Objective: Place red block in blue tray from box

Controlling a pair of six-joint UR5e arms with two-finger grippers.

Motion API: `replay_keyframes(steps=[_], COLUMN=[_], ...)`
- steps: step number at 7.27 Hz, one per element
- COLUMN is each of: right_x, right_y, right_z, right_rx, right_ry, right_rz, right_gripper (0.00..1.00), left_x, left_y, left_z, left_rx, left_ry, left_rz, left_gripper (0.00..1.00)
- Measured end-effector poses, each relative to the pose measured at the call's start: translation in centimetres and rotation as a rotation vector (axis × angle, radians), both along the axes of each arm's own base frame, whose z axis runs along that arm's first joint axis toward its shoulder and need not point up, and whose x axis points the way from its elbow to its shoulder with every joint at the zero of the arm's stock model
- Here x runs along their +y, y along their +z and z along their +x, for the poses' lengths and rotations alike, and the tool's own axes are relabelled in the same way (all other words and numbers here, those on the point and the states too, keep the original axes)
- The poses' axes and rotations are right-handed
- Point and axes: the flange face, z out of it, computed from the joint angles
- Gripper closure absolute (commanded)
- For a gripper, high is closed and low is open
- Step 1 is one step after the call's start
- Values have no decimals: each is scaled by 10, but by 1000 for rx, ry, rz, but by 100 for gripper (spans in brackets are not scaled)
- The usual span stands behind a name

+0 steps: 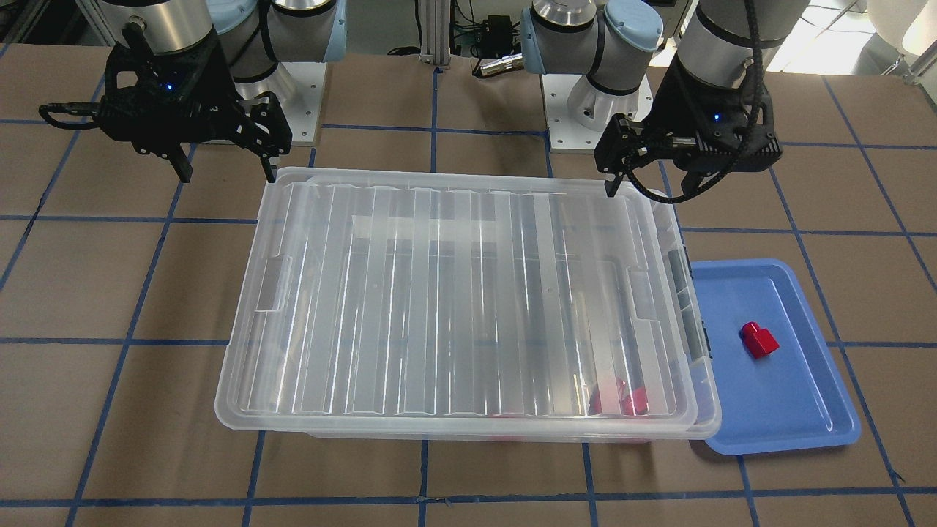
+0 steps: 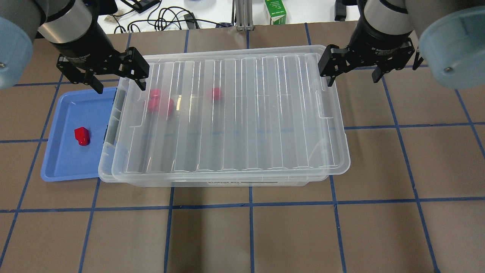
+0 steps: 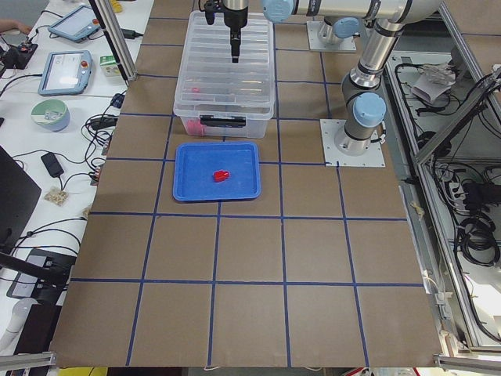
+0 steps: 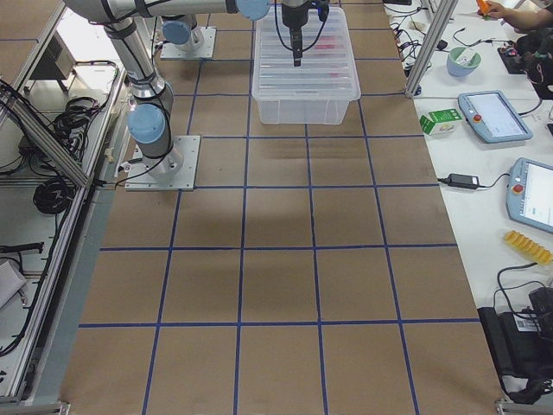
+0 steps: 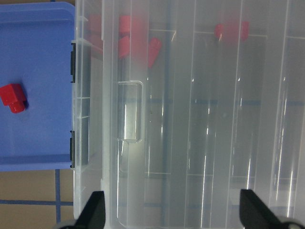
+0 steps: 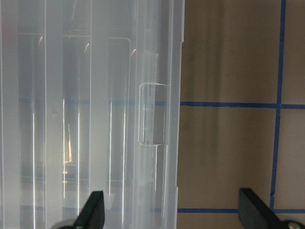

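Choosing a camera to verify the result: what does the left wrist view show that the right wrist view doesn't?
Left wrist only: the red block lying in the blue tray, dark latches, and other red blocks blurred under the lid. Right wrist only: the box's rim on the side away from the tray. Both: the ribbed lid, table with blue tape lines, and an open gripper: left gripper, right gripper.

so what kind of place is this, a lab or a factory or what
Probably a robotics lab workcell: grey robot arms with pale blue joint caps bolted to a brown table gridded in blue tape, and tablet-like teach pendants with blue-grey casings on the white side benches.
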Motion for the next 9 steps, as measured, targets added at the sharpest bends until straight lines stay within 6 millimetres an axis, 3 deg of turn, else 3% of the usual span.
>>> replay_keyframes(steps=[9], right_x=[0], right_y=[-1], right_z=[0], right_rx=[-2], right_ry=[1], right_rz=[1], right_gripper=[0], left_x=[1], left_y=[-4], left_z=[-9], left_rx=[0], left_ry=[-19], left_rz=[6], left_gripper=[0])
